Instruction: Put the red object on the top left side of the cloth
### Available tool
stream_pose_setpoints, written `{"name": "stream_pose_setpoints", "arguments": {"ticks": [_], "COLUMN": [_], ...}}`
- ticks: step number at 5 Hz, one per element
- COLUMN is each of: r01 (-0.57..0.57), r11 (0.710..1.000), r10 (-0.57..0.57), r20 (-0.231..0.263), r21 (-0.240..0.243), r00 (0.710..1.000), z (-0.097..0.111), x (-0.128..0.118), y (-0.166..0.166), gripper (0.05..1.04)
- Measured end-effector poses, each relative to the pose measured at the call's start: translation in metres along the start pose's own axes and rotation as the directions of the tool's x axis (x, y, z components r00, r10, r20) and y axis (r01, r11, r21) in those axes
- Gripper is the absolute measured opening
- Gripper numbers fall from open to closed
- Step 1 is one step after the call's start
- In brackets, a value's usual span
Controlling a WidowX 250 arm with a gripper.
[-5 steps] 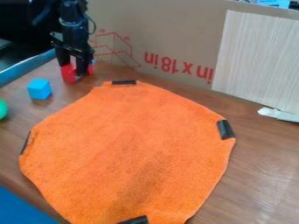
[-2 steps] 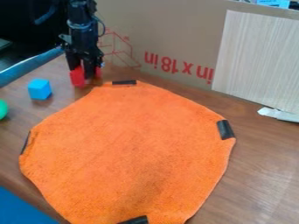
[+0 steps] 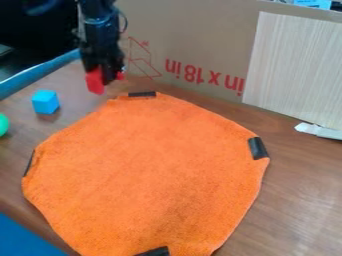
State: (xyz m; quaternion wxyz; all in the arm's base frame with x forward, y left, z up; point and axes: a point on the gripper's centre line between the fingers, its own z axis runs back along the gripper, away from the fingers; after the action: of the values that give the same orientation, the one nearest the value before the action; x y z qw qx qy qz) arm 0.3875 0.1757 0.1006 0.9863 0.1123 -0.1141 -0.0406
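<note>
The black gripper [image 3: 105, 80] hangs at the upper left, just beyond the top left edge of the orange cloth [image 3: 150, 170]. It is shut on the red object [image 3: 95, 82], whose red parts show on both sides of the dark fingers. The fingers hide the object's middle. Spread flat over the table, the cloth has black patches along its edges. How high the red object hangs over the table cannot be told exactly.
A blue cube [image 3: 45, 102] stands left of the cloth, and a green round thing [image 3: 3, 124] sits at the left edge. Behind the table rises a cardboard wall [image 3: 194, 45] with a pale panel [image 3: 294, 70]. Something blue [image 3: 23, 240] fills the lower left corner.
The gripper has moved to the right with the red object, and in the latest frame both also stand a little higher. Cloth and cube have stayed put.
</note>
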Motion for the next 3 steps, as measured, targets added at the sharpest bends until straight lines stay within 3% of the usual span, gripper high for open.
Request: {"name": "stream_pose_setpoints", "arguments": {"ticks": [2, 3], "r01": [0.116, 0.179], "r11": [0.993, 0.983], "r10": [-0.115, -0.177], "r20": [0.042, 0.062], "r21": [-0.024, -0.028], "r00": [0.993, 0.982], "z": [0.009, 0.003], "x": [0.0, 0.001], "y": [-0.04, -0.052], "gripper": [0.556, 0.556]}}
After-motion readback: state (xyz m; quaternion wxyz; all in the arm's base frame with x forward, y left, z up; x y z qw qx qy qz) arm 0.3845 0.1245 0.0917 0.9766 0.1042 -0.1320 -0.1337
